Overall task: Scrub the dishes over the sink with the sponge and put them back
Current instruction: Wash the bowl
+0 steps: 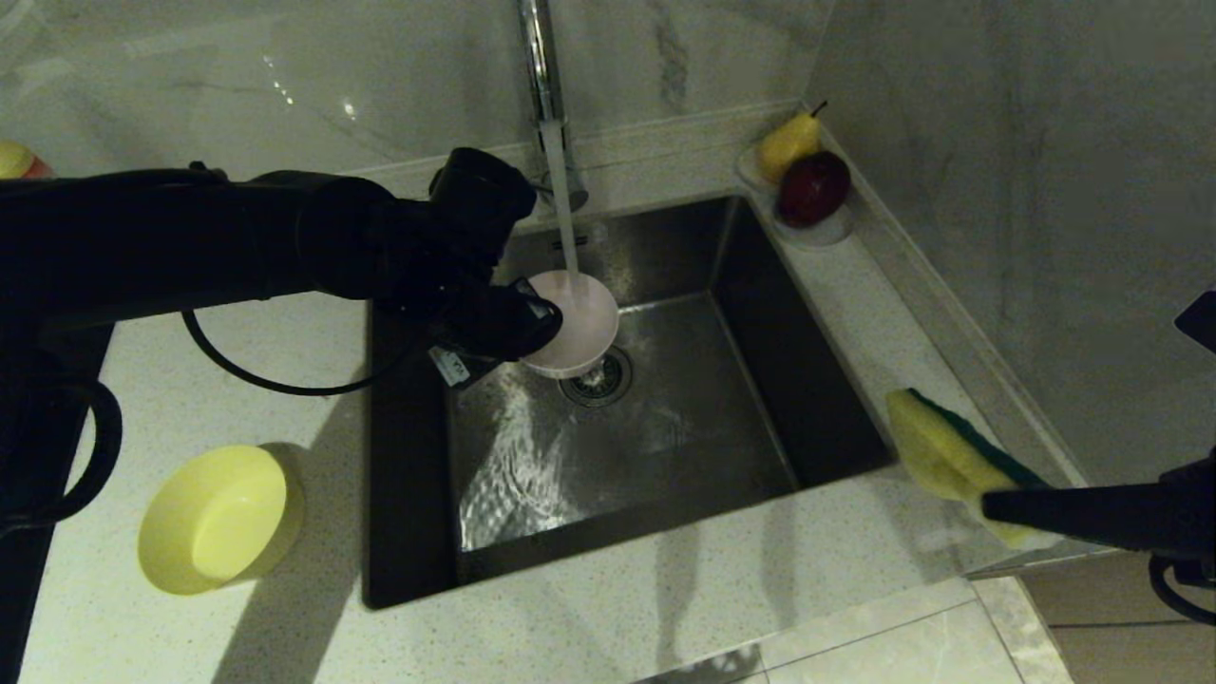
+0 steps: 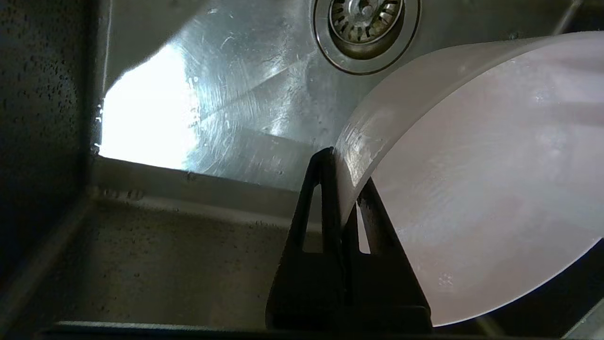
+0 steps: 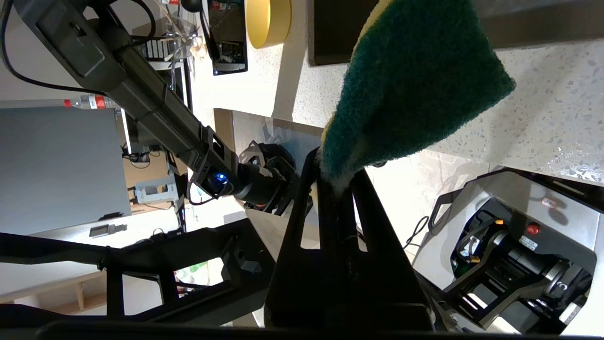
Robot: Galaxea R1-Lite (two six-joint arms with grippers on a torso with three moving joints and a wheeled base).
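My left gripper (image 1: 543, 318) (image 2: 347, 182) is shut on the rim of the pale pink bowl (image 1: 578, 321) (image 2: 486, 189), holding it over the steel sink (image 1: 665, 437) near the drain (image 1: 598, 378) (image 2: 365, 19). Water from the tap (image 1: 543, 85) runs into the bowl. At the counter's right edge, my right gripper (image 1: 997, 503) (image 3: 335, 182) is shut on one end of the sponge (image 1: 945, 451) (image 3: 415, 89), green layer and yellow foam both showing. A yellow bowl (image 1: 218, 518) (image 3: 268, 21) lies on the counter left of the sink.
A small white dish (image 1: 817, 228) with a yellow pear (image 1: 788, 142) and a dark red fruit (image 1: 812, 187) sits at the sink's back right corner. Marble walls close in behind and on the right. Pale speckled counter (image 1: 617, 608) runs along the front.
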